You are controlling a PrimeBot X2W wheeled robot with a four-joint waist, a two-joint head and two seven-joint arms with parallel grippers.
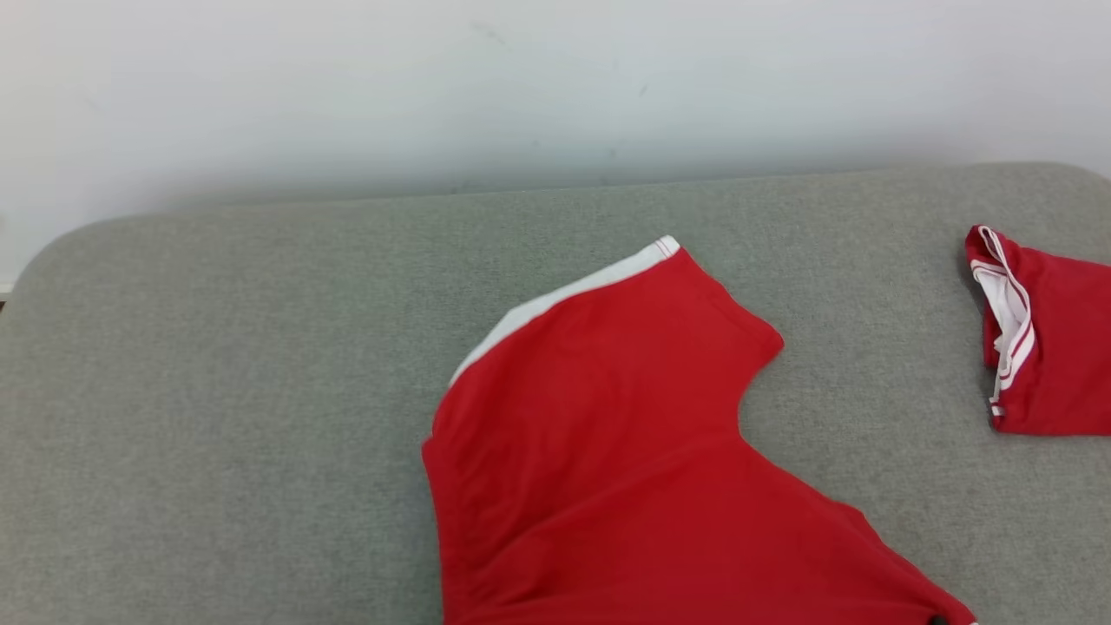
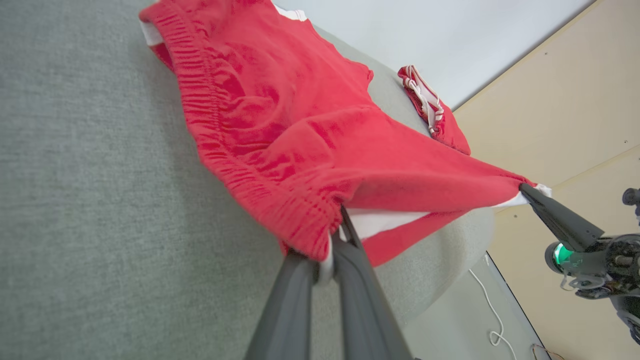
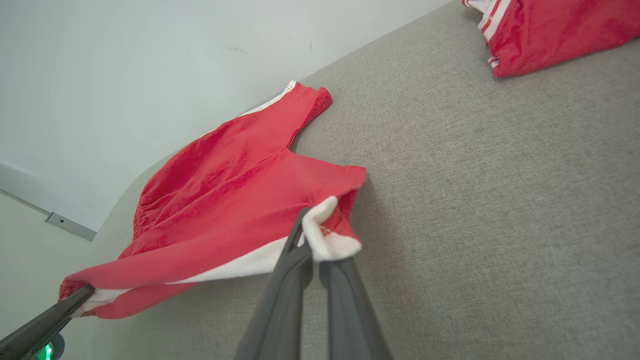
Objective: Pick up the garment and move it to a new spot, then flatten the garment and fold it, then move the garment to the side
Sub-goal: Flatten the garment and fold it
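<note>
grey upholstered surface [image 1: 217, 391], white wall [image 1: 347, 87], left pincer [image 2: 336, 236] and right pincer [image 3: 311, 245] clamped on red garment [image 1: 608, 434]

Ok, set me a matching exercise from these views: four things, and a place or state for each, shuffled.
1 left gripper
2 right gripper
3 second red garment
4 white cable

a on the floor
b shut on the shorts' elastic waistband
c lying apart on the grey cushion
d shut on a white hem corner

Pairs: 1-b, 2-d, 3-c, 4-a
</note>
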